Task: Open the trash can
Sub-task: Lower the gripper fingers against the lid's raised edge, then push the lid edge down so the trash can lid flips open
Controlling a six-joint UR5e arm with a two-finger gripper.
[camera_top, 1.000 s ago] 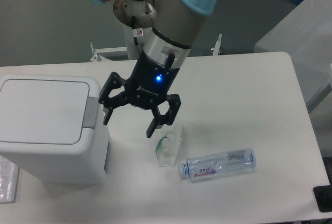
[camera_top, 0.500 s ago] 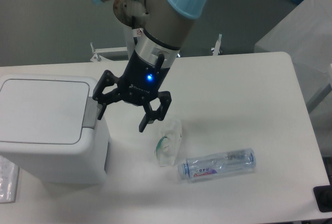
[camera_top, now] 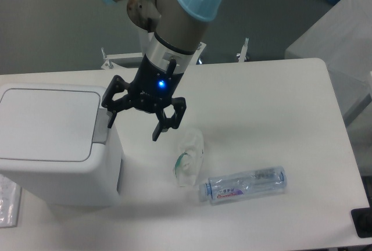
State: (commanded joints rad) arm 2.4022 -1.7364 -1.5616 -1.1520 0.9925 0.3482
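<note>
- Camera view, nearest first: a clear bottle (camera_top: 243,184) lies on its side on the white worktop (camera_top: 279,117), near the front edge and right of centre. It plays no part in opening anything, and it looks simply left there.
- Just left of and slightly beyond the bottle lies a small clear item with a green patch (camera_top: 188,158). What it is cannot be told. It is apart from the bin.
- At the near left corner a scrap of clear wrapping (camera_top: 7,201) shows at the picture's edge.
- The bin (camera_top: 55,146) stands at the left of the worktop, lid (camera_top: 47,123) flat and shut, so the task is not yet done. Its grey tab (camera_top: 102,128) sits on the lid's right edge, facing the middle of the worktop, which probably makes it reachable from above and from the right.
- The claw (camera_top: 132,118) hangs over the worktop beyond the small clear item, fingers spread wide and holding nothing. Its left finger (camera_top: 110,111) is over or just beside the tab; contact cannot be judged from this view. The rest of the claw is to the right of the bin, above bare worktop.
- The tilt of the wrist toward the bin suggests the left finger is meant to press the tab down.
</note>
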